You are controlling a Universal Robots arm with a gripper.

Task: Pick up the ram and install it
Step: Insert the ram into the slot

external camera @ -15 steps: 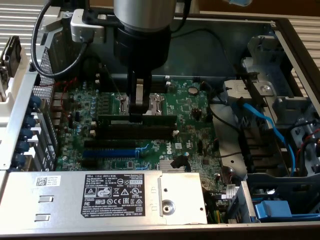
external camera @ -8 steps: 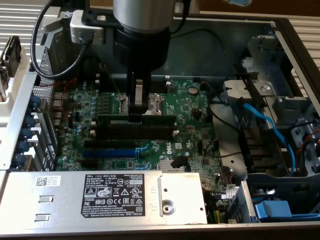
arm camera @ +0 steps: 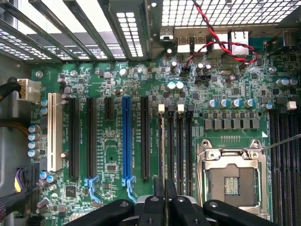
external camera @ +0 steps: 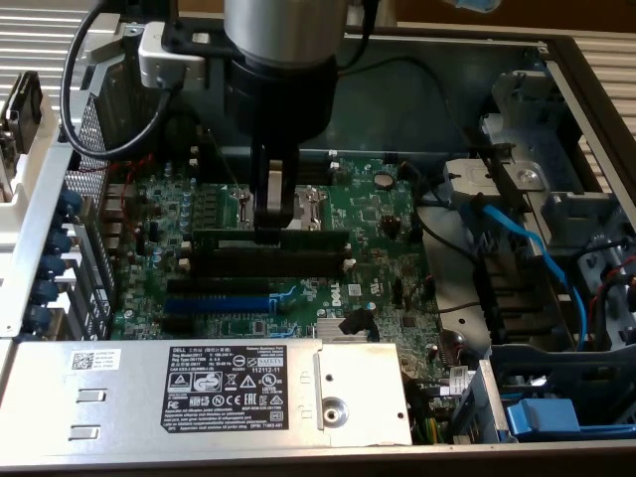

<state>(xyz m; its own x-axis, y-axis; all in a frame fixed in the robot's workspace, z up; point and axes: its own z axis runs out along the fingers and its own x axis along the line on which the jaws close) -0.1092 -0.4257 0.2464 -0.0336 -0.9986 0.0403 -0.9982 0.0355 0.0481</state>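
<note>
The ram [external camera: 308,237] is held on edge, pinched between the closely set fingers [arm camera: 171,193] of the hand [arm camera: 164,186]. It is lined up directly beneath the hand along one of the black memory slots [arm camera: 180,146]; whether it is fully seated cannot be told. The CPU socket [arm camera: 230,179] is seen just beside the hand, and the blue expansion slot [arm camera: 126,136] is found on the opposite side.

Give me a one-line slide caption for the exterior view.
Gripper holds the ram on edge at the black memory slots of a green motherboard in an open computer case.
</note>
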